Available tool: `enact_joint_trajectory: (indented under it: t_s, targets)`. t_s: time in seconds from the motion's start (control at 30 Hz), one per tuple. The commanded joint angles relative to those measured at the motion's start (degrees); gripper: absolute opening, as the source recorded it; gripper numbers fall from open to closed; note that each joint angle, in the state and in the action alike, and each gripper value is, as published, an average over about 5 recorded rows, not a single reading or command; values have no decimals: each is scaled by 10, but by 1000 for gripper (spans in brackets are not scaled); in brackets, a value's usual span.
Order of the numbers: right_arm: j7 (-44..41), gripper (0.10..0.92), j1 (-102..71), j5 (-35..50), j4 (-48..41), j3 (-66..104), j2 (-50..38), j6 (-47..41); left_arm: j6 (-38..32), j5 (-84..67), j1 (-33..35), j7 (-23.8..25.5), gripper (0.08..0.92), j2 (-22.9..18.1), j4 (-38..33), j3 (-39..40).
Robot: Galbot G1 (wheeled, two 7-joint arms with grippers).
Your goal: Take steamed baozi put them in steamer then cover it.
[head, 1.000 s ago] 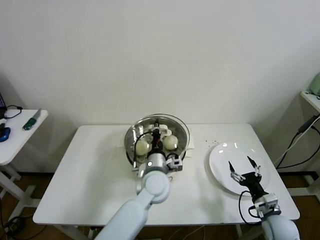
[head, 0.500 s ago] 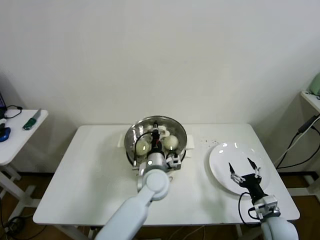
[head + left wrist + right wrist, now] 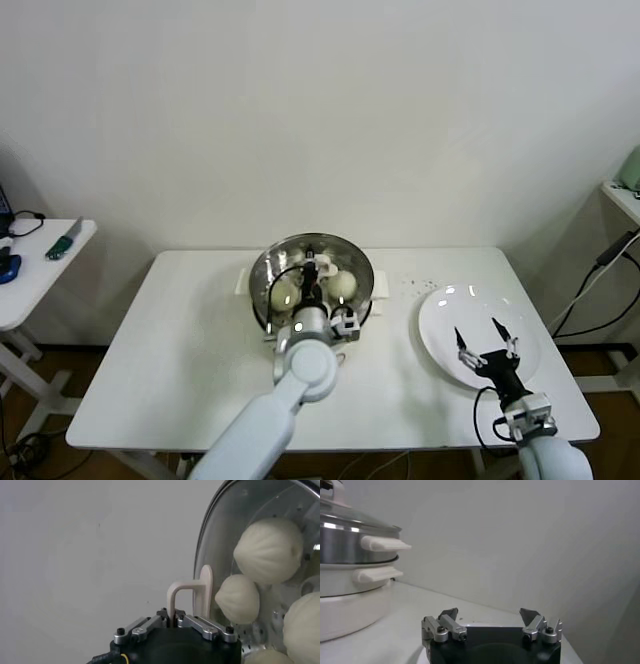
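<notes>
Left wrist view: four steamed baozi (image 3: 268,544) under glass lid (image 3: 225,510); left gripper (image 3: 174,621) fingers pinching lid handle (image 3: 192,593); right gripper (image 3: 479,340) fingers spread.

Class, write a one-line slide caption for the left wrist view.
Left claw shut on the glass lid's handle, steamed baozi visible through the lid in the steamer.

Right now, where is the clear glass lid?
In the head view the clear glass lid sits on the round steel steamer at the table's back centre, its handle pinched by the shut left claw, left of the flat white plate.
</notes>
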Motion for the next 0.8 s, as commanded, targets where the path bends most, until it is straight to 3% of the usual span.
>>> enact_joint_trajectory:
  t_s: [0.03,0.3,0.8]
  targets:
    - [-6,823,-1,-1,1,2,5,1,27,-6,1,-5,150,-3,3,0]
    - [-18,823,2,14,5,9,7,-12,28,-14,3,3,180,14,-27,-3]
    - [-19,823,-4,25,10,5,9,-27,28,-51,78,29,601,65,-194,-15]
